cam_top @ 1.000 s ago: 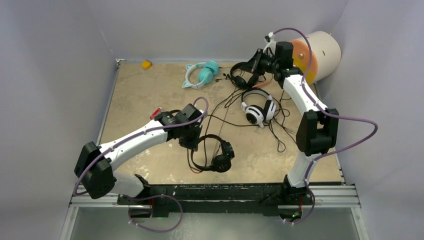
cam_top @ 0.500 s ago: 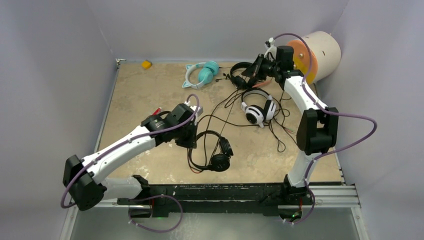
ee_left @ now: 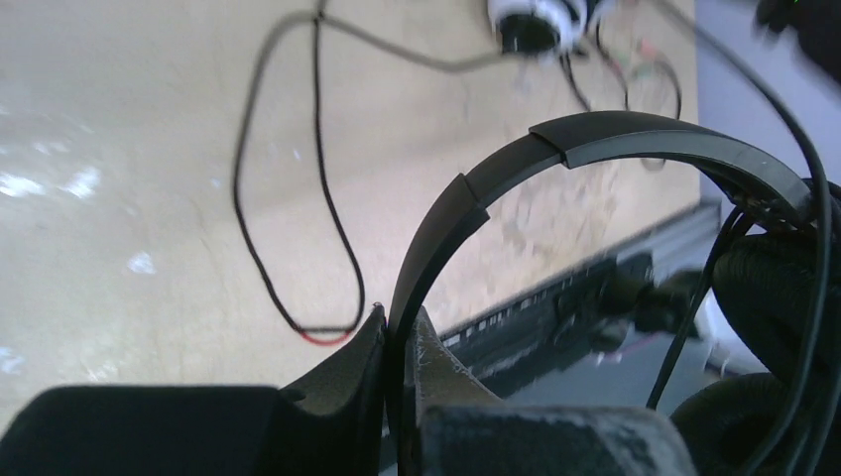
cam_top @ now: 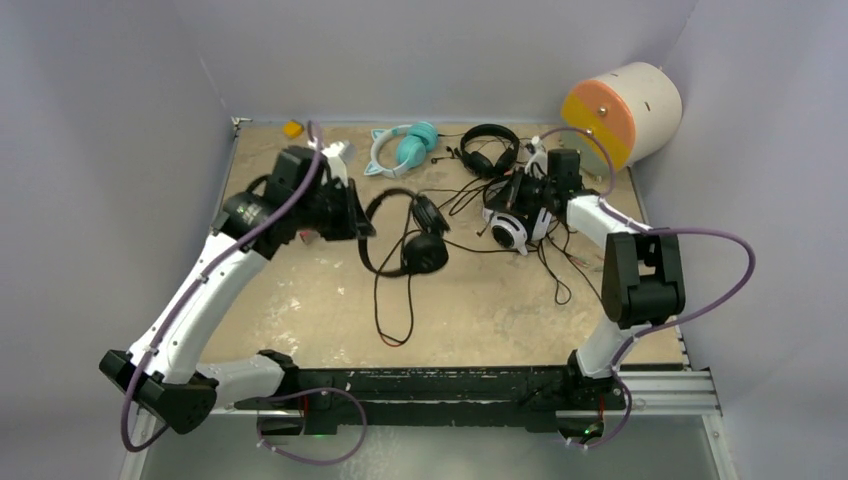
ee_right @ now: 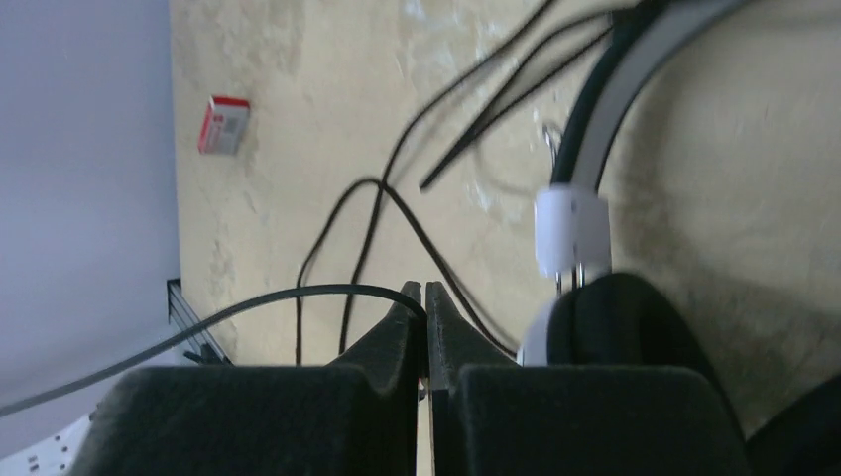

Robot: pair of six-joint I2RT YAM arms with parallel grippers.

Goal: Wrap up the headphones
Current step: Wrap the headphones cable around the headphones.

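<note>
Left gripper (cam_top: 357, 224) is clamped on the headband of the all-black headphones (cam_top: 408, 235), held above bare table (cam_top: 290, 300). Right gripper (cam_top: 520, 195) is closed on a thin black cable (ee_right: 298, 294), white-and-black headphones (cam_top: 515, 225) just beside. Teal headphones (cam_top: 405, 147) are noted beyond, near the far edge.

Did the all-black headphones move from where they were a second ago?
Yes. The all-black headphones went from near the front rail up toward the teal cat-ear headphones at the back, held in the left gripper's shut jaws.
</note>
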